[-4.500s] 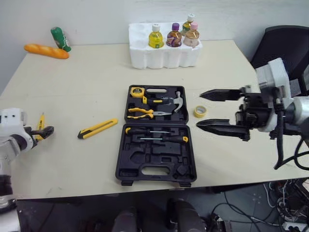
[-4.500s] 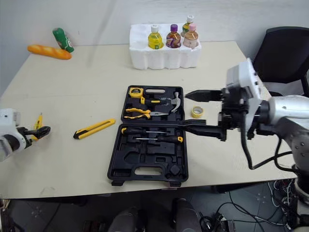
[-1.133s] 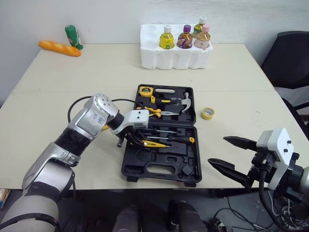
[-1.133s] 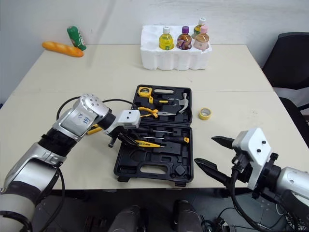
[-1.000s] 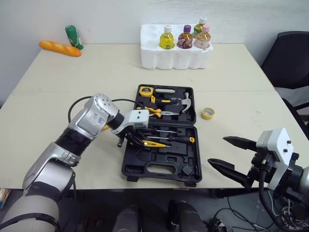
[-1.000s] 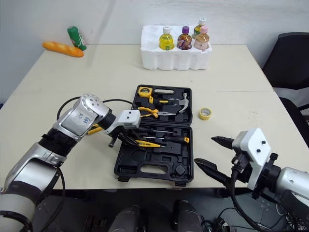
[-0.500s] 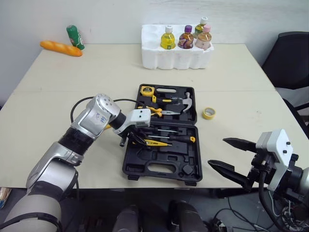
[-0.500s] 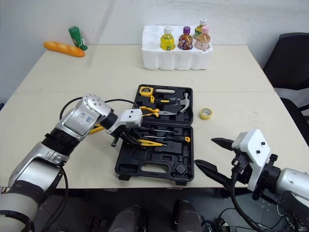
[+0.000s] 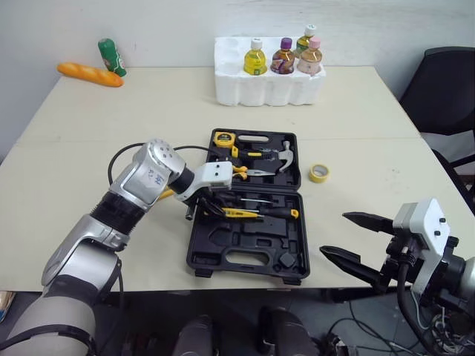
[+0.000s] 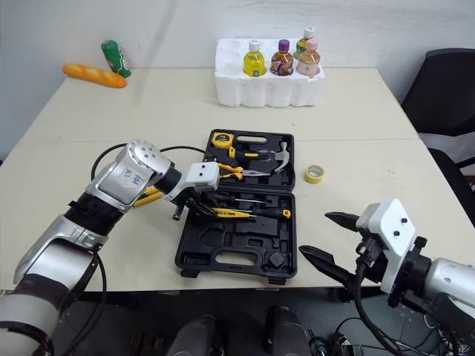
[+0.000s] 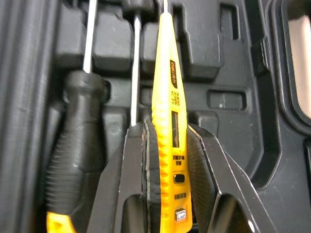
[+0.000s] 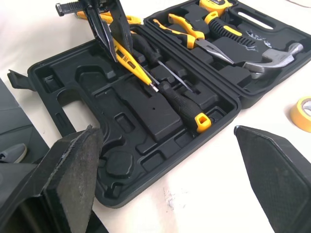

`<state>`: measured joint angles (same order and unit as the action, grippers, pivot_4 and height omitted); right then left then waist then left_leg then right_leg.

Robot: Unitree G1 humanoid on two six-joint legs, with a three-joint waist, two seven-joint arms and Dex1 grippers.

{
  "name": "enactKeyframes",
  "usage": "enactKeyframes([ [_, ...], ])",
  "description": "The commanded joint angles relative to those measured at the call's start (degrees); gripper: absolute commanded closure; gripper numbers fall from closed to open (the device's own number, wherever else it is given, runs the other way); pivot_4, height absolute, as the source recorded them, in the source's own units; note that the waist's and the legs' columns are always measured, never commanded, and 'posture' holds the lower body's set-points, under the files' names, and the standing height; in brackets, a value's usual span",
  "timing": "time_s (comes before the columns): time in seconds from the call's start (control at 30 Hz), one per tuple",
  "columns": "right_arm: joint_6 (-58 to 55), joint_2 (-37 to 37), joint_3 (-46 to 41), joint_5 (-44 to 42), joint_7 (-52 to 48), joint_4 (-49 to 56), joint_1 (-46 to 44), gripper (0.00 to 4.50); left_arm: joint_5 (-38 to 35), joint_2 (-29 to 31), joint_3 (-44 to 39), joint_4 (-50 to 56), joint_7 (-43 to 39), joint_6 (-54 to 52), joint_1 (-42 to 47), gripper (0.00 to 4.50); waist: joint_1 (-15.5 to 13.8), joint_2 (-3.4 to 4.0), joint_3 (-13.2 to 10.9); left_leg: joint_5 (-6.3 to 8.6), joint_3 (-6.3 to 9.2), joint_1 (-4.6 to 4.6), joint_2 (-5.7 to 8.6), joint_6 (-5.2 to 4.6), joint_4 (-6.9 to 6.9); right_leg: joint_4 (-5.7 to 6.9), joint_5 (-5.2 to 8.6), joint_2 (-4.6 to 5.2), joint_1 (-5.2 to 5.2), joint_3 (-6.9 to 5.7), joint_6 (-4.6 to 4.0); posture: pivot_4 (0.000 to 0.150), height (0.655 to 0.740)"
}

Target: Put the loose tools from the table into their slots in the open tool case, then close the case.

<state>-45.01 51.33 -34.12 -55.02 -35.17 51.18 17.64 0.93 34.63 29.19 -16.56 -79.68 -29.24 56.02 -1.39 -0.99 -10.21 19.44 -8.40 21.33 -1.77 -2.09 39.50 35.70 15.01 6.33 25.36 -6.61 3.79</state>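
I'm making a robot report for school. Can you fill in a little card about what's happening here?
left gripper: shut on yellow tester screwdriver, over tool case
right gripper: open, holding nothing
tool case: open
loose on table: yellow tape roll, utility knife

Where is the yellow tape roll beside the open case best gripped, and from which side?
Come from straight above and pinch the wall of the yellow tape roll: one jaw in its hole, one outside. It lies flat on the table, hole up, apart from the tool case. The right gripper, jaws open, is probably nearer.
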Motion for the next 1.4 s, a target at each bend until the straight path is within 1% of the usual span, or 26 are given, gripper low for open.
enactKeyframes([
  [0.03,1.07,0.51,-1.36,0.37,-0.54,0.81,0.38,0.0,1.02,0.58,0.0,1.22,-0.41,0.08,-0.8,4.01,-0.01,0.0,0.0,0.0,0.0,0.0,0.01,0.0,0.0,0.01,0.0,0.01,0.0,0.0,0.0,0.15,0.7367],
  [0.2,1.1,0.61,-1.39,0.27,-0.54,0.76,0.23,0.0,1.19,0.41,0.03,1.27,-0.05,0.07,-1.05,4.01,-0.01,0.0,0.0,0.0,0.0,-0.01,0.0,0.0,0.0,0.01,0.0,0.01,0.0,0.0,0.0,0.15,0.7367],
  [0.27,1.07,0.71,-1.44,0.22,-0.54,0.73,0.11,0.0,0.38,0.47,-0.4,1.7,-0.69,-0.79,-0.96,2.98,-0.01,0.0,0.0,0.0,0.0,-0.01,0.0,0.0,0.0,0.01,0.0,0.01,0.0,0.01,0.0,0.15,0.7367],
  [0.3,1.06,0.73,-1.47,0.2,-0.55,0.72,0.07,0.0,0.06,0.79,-0.59,2.21,-1.19,-1.05,-0.93,2.61,-0.01,0.0,0.0,0.0,0.0,-0.01,0.0,-0.01,0.0,0.01,0.0,0.01,0.0,0.0,0.0,0.15,0.7367],
  [0.47,1.27,0.45,-1.33,0.54,-0.7,0.75,0.34,0.0,-2.94,2.12,-3.82,3.59,-2.71,-4.84,0.58,0.26,0.0,0.0,0.0,0.0,0.0,0.0,0.0,0.0,0.03,0.03,0.0,0.0,0.0,0.0,0.0,0.15,0.7367],
  [0.57,1.53,0.15,-0.54,0.91,-0.77,0.64,0.17,0.0,-4.99,2.02,-6.39,2.75,-3.05,0.22,0.06,0.26,0.01,0.0,0.0,0.01,0.01,0.01,-0.01,-0.01,0.07,0.04,0.0,0.01,0.0,0.0,0.0,0.15,0.7367],
  [0.67,1.7,0.23,0.9,1.05,-0.66,0.23,-1.13,0.0,-9.47,-0.81,-10.91,0.21,-3.8,8.61,-2.49,0.26,-0.03,0.0,0.0,0.01,0.01,0.02,-0.01,-0.02,0.08,0.03,0.0,0.05,0.0,0.0,0.0,0.15,0.7367],
  [0.73,1.61,0.44,1.65,1.12,-0.74,-0.14,-2.21,0.0,-12.01,-3.0,-13.81,-2.79,-3.98,12.17,-3.96,0.26,-0.02,0.0,0.0,0.02,0.0,0.01,0.01,-0.03,0.1,0.04,0.0,0.11,-0.01,-0.01,0.01,0.15,0.7367],
  [0.83,1.39,0.94,2.22,1.13,-0.96,-0.7,-3.4,0.0,-14.38,-4.87,-16.56,-6.68,-6.09,17.84,-5.87,1.11,0.0,-0.01,-0.01,0.02,-0.01,0.04,0.0,-0.04,0.15,0.06,-0.01,0.11,-0.01,-0.06,0.02,0.15,0.7367],
  [0.9,1.04,1.47,2.26,0.82,-1.28,-0.9,-3.98,0.0,-15.21,-5.14,-16.9,-7.5,-7.76,19.55,-6.99,1.93,0.19,-0.02,-0.01,0.02,-0.01,0.05,-0.01,-0.03,0.17,0.06,-0.01,0.09,0.0,-0.08,0.03,0.15,0.7367],
  [1.07,0.31,2.63,1.55,0.29,-2.01,-0.95,-3.59,0.0,-14.11,-5.65,-15.47,-7.55,-7.7,22.89,-9.31,4.32,0.03,-0.02,-0.01,0.04,-0.01,0.04,0.01,-0.04,0.17,0.05,-0.02,0.11,-0.01,-0.09,0.04,0.15,0.7367],
  [1.1,0.23,2.76,1.22,0.25,-2.18,-0.97,-3.28,0.0,-13.43,-5.77,-15.11,-8.23,-7.31,23.99,-9.59,4.45,-0.02,-0.02,-0.01,0.05,-0.01,0.04,0.01,-0.05,0.17,0.04,-0.03,0.11,-0.01,-0.09,0.04,0.15,0.7367],
  [1.23,-0.07,2.98,-0.17,-0.54,-2.46,-1.21,-2.84,0.0,-11.77,-6.02,-14.44,-11.28,-6.62,26.38,-9.57,4.45,-0.08,-0.02,-0.01,0.05,-0.01,0.06,0.03,-0.07,0.2,0.03,-0.04,0.12,-0.02,-0.11,0.06,0.15,0.7367],
  [1.4,-0.43,3.13,-0.98,-1.95,-2.13,-1.12,-2.92,0.0,-9.08,-6.37,-13.57,-12.55,-5.9,29.35,-9.36,4.45,-0.04,-0.02,-0.01,0.07,-0.01,0.06,0.01,-0.08,0.2,0.02,-0.04,0.12,-0.02,-0.11,0.07,0.15,0.7367],
])
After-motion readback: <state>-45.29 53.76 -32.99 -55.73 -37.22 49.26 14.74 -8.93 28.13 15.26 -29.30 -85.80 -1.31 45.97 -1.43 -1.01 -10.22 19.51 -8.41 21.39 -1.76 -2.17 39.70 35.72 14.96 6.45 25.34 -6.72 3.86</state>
